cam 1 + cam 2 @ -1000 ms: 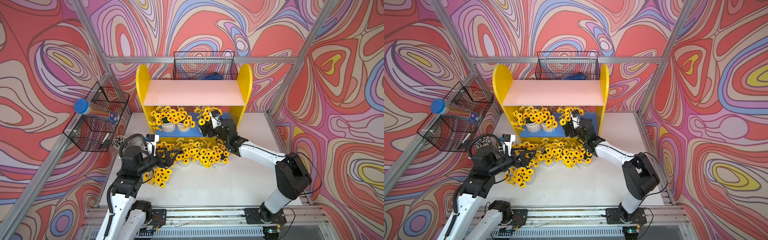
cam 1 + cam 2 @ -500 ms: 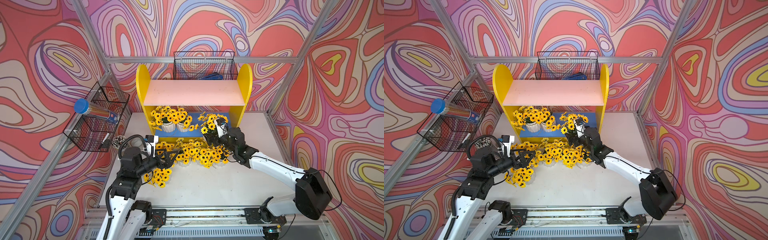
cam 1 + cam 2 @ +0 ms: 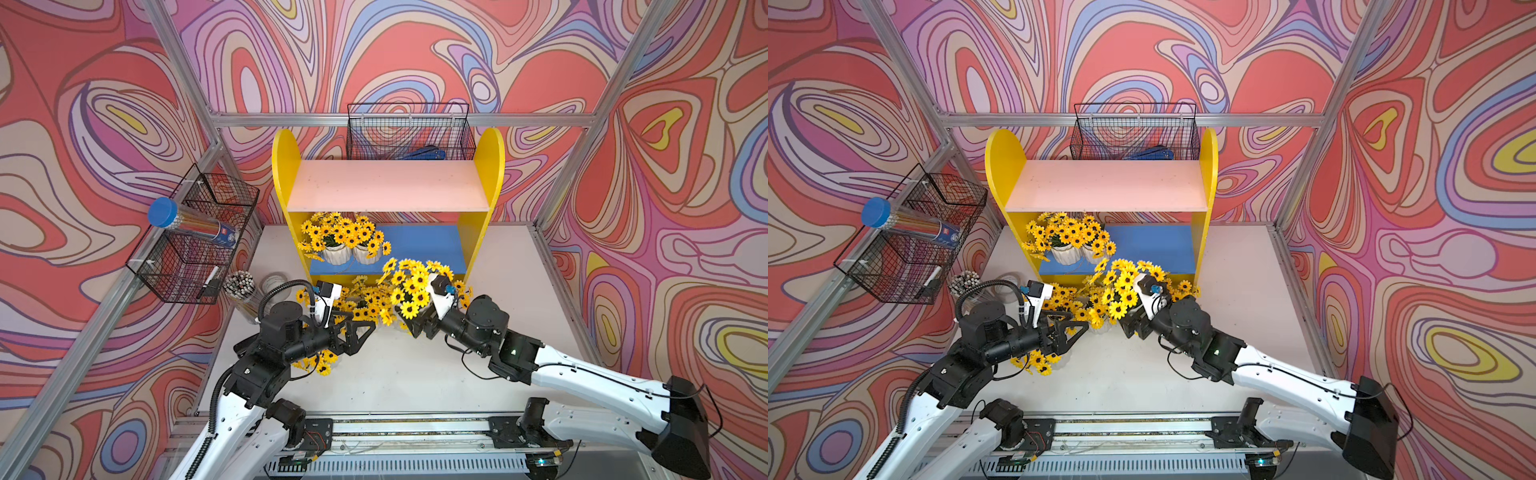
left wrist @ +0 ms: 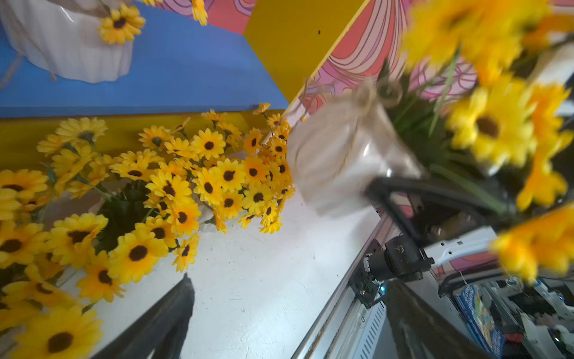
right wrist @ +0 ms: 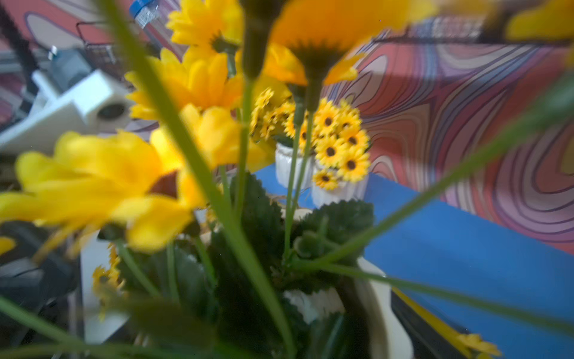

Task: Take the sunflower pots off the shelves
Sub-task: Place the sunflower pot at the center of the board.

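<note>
Now the right hand [image 3: 417, 324] pinches a pot [image 4: 341, 155] just off the shelf [image 3: 492, 166], above the tabletop [image 3: 415, 374]; the left hand [image 3: 365, 334] — spread, empty — hovers beside a cluster of pots [image 3: 365, 297] standing there; two more pots [image 3: 334, 254] sit side by side at the blue board's [image 3: 419, 249] left end.

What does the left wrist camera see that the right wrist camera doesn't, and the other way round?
Only the left wrist: the carried sunflower pot side-on, white and twine-tied, and the table's metal edge rail. Only the right wrist: that pot's stems and leaves from just above, plus the left arm's white camera. Both: the blue lower board with a sunflower pot on it.
</note>
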`<state>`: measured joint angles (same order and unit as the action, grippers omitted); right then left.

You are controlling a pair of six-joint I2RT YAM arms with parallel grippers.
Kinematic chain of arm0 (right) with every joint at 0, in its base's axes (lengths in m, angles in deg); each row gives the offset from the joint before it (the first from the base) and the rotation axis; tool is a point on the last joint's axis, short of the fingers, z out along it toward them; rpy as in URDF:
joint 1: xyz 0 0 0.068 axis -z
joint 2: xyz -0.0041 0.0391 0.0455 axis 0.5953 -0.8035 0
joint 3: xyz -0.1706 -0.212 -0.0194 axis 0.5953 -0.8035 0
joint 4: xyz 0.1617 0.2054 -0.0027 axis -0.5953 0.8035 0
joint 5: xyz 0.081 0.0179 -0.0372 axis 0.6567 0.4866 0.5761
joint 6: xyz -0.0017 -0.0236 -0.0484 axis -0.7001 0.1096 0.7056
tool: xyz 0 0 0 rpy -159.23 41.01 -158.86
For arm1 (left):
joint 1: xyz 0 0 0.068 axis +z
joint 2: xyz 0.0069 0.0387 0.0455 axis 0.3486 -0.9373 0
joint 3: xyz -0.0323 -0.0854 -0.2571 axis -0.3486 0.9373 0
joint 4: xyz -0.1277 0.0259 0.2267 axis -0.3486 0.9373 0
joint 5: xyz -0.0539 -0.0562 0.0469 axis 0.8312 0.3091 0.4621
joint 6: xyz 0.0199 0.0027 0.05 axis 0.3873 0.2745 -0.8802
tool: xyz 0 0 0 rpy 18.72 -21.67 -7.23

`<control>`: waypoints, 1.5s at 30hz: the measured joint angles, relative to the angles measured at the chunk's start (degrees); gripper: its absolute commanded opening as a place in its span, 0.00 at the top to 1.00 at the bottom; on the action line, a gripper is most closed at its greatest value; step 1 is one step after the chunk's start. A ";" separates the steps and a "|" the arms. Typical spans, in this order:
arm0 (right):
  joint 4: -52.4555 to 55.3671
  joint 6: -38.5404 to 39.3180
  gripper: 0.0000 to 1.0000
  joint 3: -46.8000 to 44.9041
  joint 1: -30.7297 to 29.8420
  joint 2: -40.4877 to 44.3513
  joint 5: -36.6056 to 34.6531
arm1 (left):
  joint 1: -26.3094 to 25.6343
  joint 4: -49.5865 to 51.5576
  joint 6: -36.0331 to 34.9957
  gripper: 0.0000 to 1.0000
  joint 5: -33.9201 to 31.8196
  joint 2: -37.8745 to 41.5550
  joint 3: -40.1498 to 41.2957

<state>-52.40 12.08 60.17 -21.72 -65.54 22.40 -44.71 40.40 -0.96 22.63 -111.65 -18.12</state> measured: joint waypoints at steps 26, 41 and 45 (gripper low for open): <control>-33.70 -4.66 1.00 -3.98 -14.32 -44.74 -9.64 | -0.04 8.76 -3.93 0.00 -29.94 7.89 -6.08; -42.38 -7.06 0.70 -1.88 -10.38 -51.10 -7.17 | -0.07 9.42 -3.91 0.00 -29.92 8.61 -6.05; -42.73 -7.28 0.44 -2.10 -10.32 -51.10 -6.69 | -0.07 9.40 -3.50 0.00 -29.70 8.61 -5.75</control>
<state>-95.13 4.80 58.07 -32.04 -116.64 15.71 -44.78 49.79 -4.46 -7.08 -103.04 -23.87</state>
